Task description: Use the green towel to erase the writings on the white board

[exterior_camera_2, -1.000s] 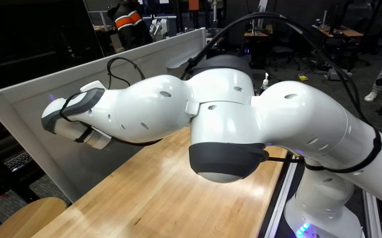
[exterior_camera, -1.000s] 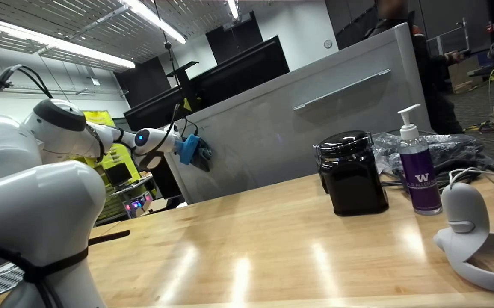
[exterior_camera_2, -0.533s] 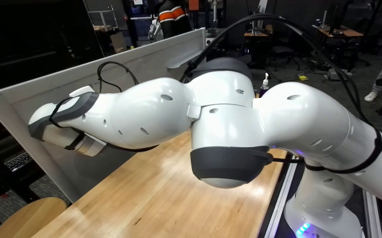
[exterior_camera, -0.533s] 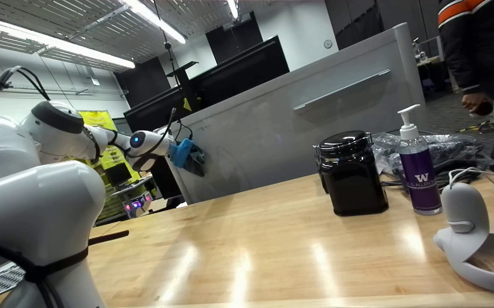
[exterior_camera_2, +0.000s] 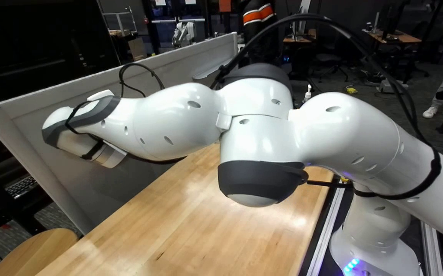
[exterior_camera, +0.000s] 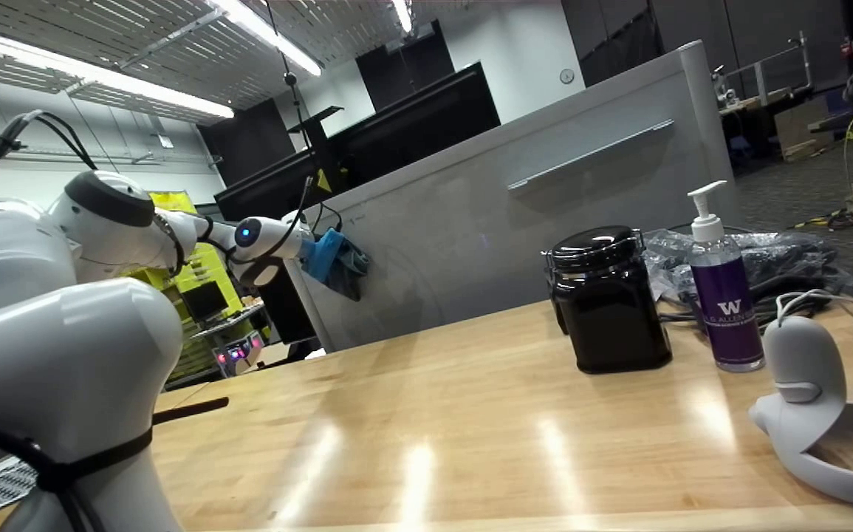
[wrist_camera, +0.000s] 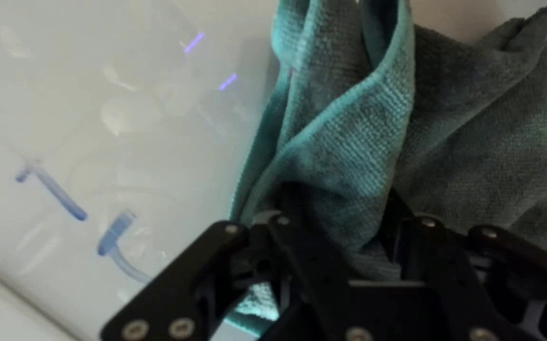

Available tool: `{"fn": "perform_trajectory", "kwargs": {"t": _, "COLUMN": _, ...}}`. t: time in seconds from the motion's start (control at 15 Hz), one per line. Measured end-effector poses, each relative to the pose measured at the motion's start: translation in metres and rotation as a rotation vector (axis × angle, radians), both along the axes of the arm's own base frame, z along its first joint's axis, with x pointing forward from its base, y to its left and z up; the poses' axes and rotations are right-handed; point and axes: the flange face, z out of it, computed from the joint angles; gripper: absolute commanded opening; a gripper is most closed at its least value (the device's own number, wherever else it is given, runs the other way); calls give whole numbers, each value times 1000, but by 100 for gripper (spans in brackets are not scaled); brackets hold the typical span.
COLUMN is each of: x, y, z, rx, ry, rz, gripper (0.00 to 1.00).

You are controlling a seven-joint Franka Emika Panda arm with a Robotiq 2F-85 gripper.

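Note:
In the wrist view the green towel (wrist_camera: 344, 142) lies bunched against the white board (wrist_camera: 150, 137), its folds spreading upward and to the right. My gripper (wrist_camera: 345, 201) is over it with the jaws standing apart, a fold of cloth lying between the dark fingers (wrist_camera: 297, 237). The towel partly hides the fingertips. Blue strokes (wrist_camera: 60, 194) and short purple dashes (wrist_camera: 228, 81) show left of the cloth. An exterior view has the towel (exterior_camera: 358, 263) near the board's left end. The arm covers gripper and towel in an exterior view, where the board (exterior_camera_2: 87, 188) stands behind.
On the wooden table (exterior_camera: 426, 414) are a black jar (exterior_camera: 611, 303), a purple pump bottle (exterior_camera: 725, 295), a grey controller (exterior_camera: 810, 362) and plastic-wrapped cables (exterior_camera: 788, 255). A thin ledge (exterior_camera: 590, 154) sticks out from the board. A black cable (exterior_camera_2: 139, 65) loops above the wrist.
The arm and towel shifted left along the board, then came back right to slightly past where they were. A person in the background walked by and has left an exterior view.

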Motion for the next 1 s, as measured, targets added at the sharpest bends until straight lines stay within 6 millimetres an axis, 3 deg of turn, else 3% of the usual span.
{"fn": "perform_trajectory", "kwargs": {"t": 0.13, "x": 5, "y": -20, "z": 4, "rx": -6, "ry": -8, "rz": -27, "gripper": 0}}
{"fn": "perform_trajectory", "kwargs": {"t": 0.53, "x": 15, "y": -58, "z": 18, "rx": -24, "ry": -31, "rz": -74, "gripper": 2}}
{"fn": "perform_trajectory", "kwargs": {"t": 0.87, "x": 22, "y": -105, "z": 42, "rx": -49, "ry": -74, "rz": -140, "gripper": 2}}
{"fn": "perform_trajectory", "kwargs": {"t": 1.0, "x": 23, "y": -112, "z": 47, "rx": -54, "ry": -84, "rz": -151, "gripper": 2}}
